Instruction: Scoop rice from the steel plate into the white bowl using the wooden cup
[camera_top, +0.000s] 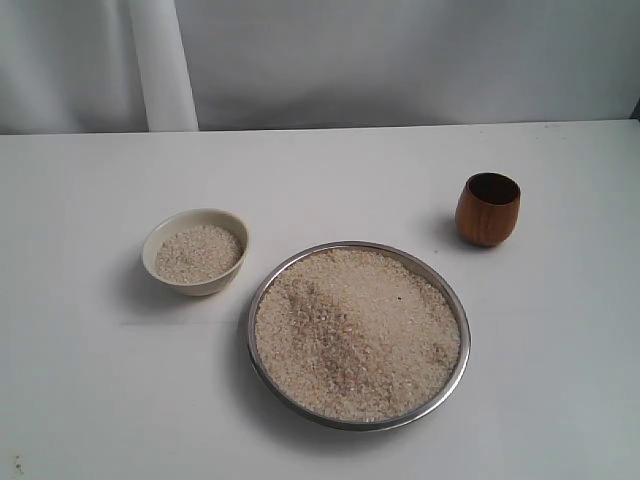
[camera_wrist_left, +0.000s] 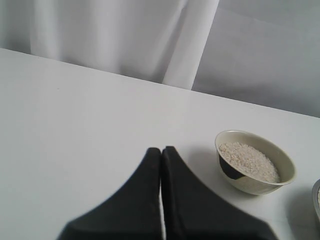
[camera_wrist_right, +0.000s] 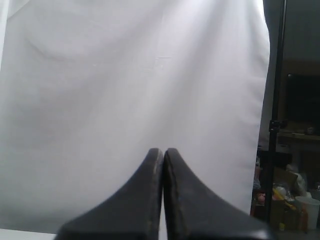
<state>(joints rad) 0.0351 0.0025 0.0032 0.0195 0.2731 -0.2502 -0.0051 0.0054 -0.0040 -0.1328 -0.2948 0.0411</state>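
Note:
The steel plate (camera_top: 456, 375) sits front centre on the table, heaped with rice (camera_top: 355, 330). To its left stands the white bowl (camera_top: 196, 283), holding some rice (camera_top: 197, 252). The wooden cup (camera_top: 488, 209) stands upright and empty at the back right, apart from the plate. Neither gripper shows in the exterior view. My left gripper (camera_wrist_left: 161, 150) is shut with nothing in it, above the table short of the white bowl (camera_wrist_left: 254, 186); a sliver of the steel plate (camera_wrist_left: 317, 197) shows at the frame's edge. My right gripper (camera_wrist_right: 163, 151) is shut and empty, facing a white curtain.
A white curtain (camera_top: 400, 60) hangs behind the table's far edge. In the right wrist view a dark stand (camera_wrist_right: 276, 125) and cluttered shelves (camera_wrist_right: 295, 200) show beyond the curtain's edge.

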